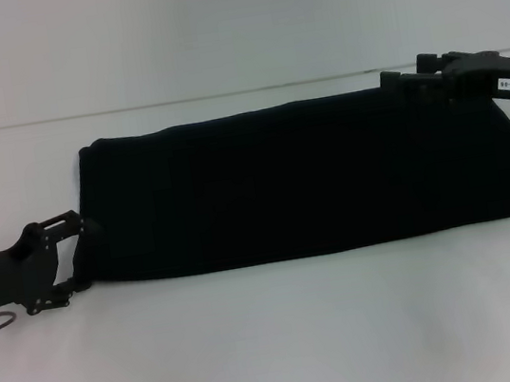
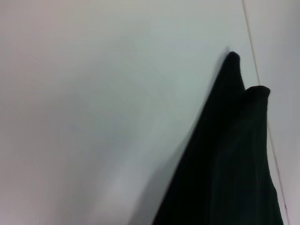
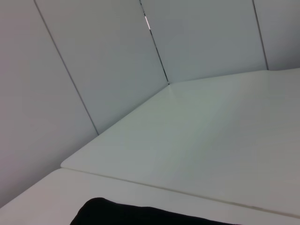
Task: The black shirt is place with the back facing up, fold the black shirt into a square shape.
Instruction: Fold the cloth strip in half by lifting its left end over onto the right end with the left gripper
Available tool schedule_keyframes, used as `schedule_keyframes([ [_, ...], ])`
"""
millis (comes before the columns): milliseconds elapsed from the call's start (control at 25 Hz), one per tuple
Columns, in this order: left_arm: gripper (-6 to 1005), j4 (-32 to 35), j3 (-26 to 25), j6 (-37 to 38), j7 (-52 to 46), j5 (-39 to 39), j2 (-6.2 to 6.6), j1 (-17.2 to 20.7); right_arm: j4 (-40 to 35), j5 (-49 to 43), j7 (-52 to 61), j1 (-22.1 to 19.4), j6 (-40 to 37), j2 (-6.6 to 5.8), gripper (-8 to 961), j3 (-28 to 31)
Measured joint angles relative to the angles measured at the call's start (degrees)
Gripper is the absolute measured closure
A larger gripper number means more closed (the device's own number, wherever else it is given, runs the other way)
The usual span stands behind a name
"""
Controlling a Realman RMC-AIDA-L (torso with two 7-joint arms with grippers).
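You see the black shirt (image 1: 311,178) lying as a long band for cross-folding; the left gripper (image 1: 80,254) flanks its near-left corner and the right gripper (image 1: 404,79) its far-right edge; both grippers are open.

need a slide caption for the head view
Black shirt folded into a long band on the white table, left gripper and right gripper at opposite ends.

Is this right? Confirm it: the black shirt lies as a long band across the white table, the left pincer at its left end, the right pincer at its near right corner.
One detail is wrong. The right pincer is at the far right corner of the black shirt, not the near one; the head view shows it. The rest holds: a long band on the white table, the left pincer at its left end.
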Motion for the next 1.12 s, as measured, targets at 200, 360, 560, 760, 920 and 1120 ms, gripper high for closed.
schedule_keyframes([
  [200, 126, 0.00, 0.27, 0.19, 2.05, 0.32, 0.09, -0.37, 0.00, 0.04, 0.03, -0.01, -0.06, -0.06, 23, 0.00],
  [360, 125, 0.04, 0.40, 0.36, 3.84, 0.81, 0.22, -0.55, 0.00, 0.03, -0.05, -0.01, -0.07, -0.08, 23, 0.00],
  [560, 125, 0.10, 0.35, 0.87, 3.94, 2.05, 0.40, -0.66, 0.00, 0.03, 0.08, 0.04, -0.08, -0.08, 23, 0.00],
  [760, 125, 0.09, -0.09, 2.94, 2.88, 1.96, 0.42, -0.68, 0.00, 0.01, 0.19, 0.07, -0.08, -0.08, 23, 0.00],
  [920, 125, -0.14, -0.12, 4.34, 1.65, 1.68, 0.42, -0.64, 0.00, 0.01, 0.21, 0.08, -0.08, -0.07, 22, 0.00],
  [1120, 126, -0.27, -0.13, 4.43, 1.47, 1.65, 0.32, -0.35, -0.03, 0.41, 0.13, 0.06, -0.07, -0.08, 22, 0.00],
])
